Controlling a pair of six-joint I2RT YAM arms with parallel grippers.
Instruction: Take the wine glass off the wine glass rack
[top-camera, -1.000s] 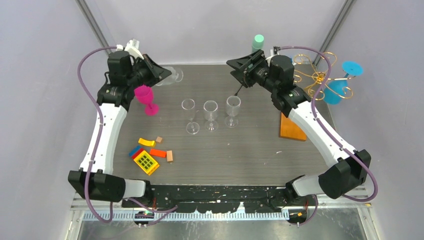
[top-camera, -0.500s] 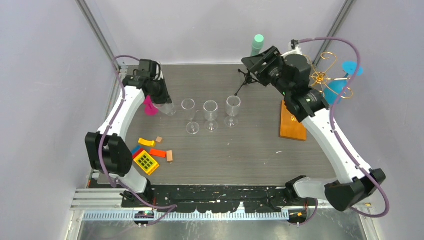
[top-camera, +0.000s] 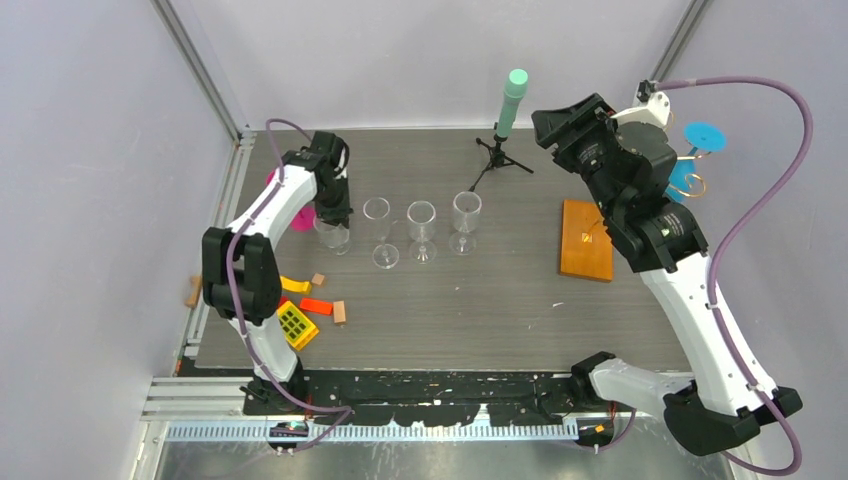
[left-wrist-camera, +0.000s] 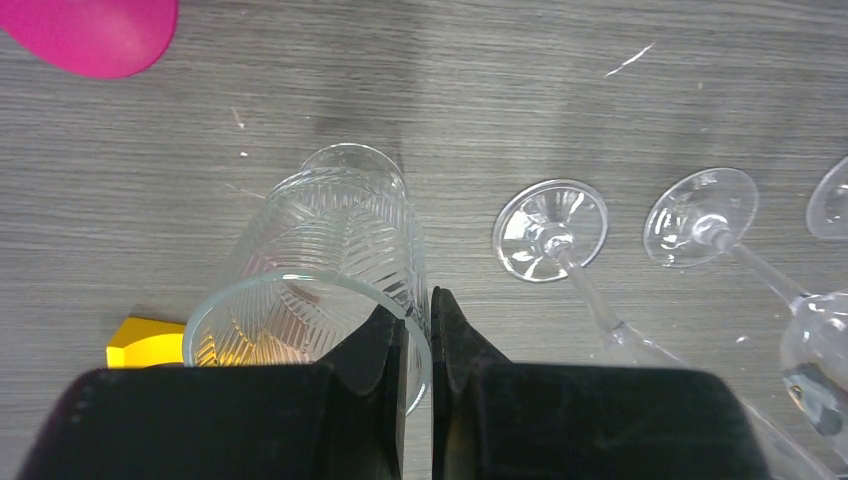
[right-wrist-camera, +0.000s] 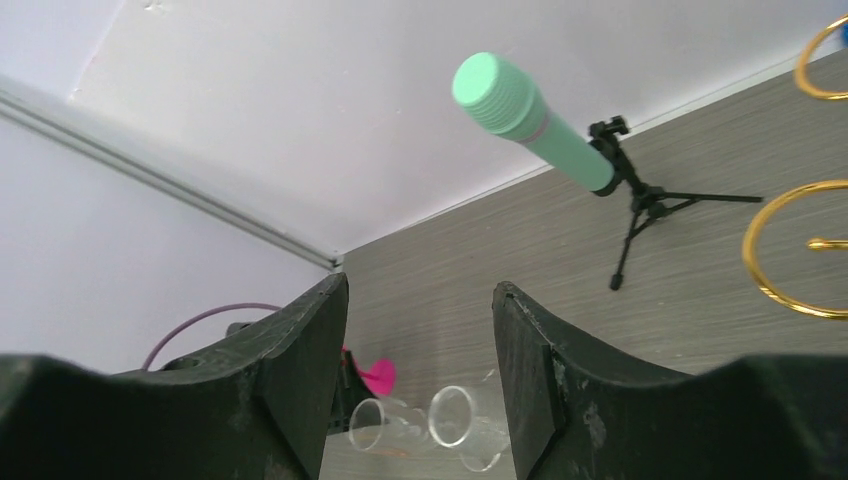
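Left gripper (left-wrist-camera: 417, 300) jaws clamped on rim of ribbed clear tumbler (left-wrist-camera: 330, 230), upright at bench (top-camera: 480, 300) left, beside three stemmed glasses (top-camera: 421, 225), right gripper (right-wrist-camera: 420, 285) jaws wide apart, raised far right, blue wine glass (top-camera: 683, 178) at wine glass rack (top-camera: 586, 245), far right, partly hidden behind arm.

grey wood-grain counter (left-wrist-camera: 600, 60): matt, streaked | clear ribbed glass tumbler (left-wrist-camera: 330, 260): glossy, chevron-cut | gold wire wine glass rack (right-wrist-camera: 828, 243): shiny metal | its flat orange-brown wooden base (top-camera: 586, 253): smooth | mint-green cylinder (right-wrist-camera: 520, 105): matt, ridged cap
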